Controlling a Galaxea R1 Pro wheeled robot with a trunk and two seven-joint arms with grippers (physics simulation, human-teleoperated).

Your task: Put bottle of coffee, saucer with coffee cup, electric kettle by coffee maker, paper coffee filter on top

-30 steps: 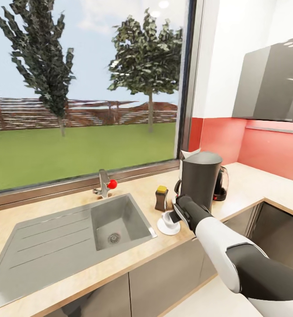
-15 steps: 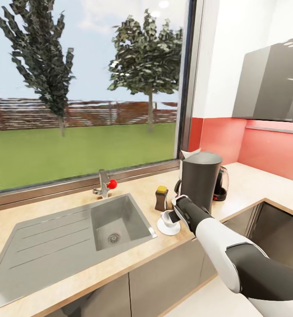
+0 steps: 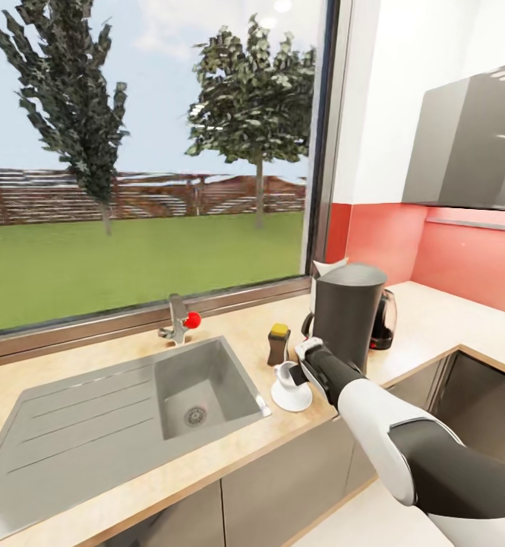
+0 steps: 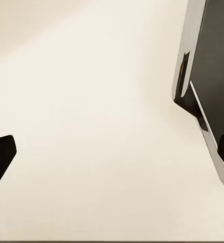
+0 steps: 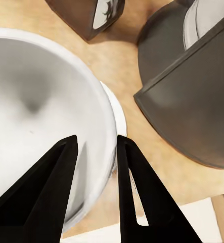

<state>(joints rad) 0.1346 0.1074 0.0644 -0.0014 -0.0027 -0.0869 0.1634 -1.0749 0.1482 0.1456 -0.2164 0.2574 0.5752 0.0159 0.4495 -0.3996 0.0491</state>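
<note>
On the long light beige wood-look kitchen countertop [image 3: 404, 338], right of the grey sink [image 3: 123, 414], the station looks nearly complete. The tall dark grey coffee maker [image 3: 348, 315] stands by the window corner, and a white pointed paper coffee filter [image 3: 326, 267] peeks over its far top edge; whether it rests squarely on the flat top cannot be told. The small squat dark bottle of coffee with its yellow cap [image 3: 279, 345] stands just beside the column on the sink side, and the smoky see-through electric kettle with black handle and base [image 3: 383, 320] sits close behind it on the other side. In front lies the small flat round white saucer [image 3: 291, 397], with the plain white coffee cup [image 3: 286, 375] on it. The right gripper [image 5: 95, 167] straddles the cup's wall, one black finger inside the bowl and one outside, clamped on the rim as far as the wrist view shows. What seems left is letting go and drawing clear. The left gripper's [image 4: 112, 167] black fingertips sit wide apart over a pale surface, grasping nothing.
</note>
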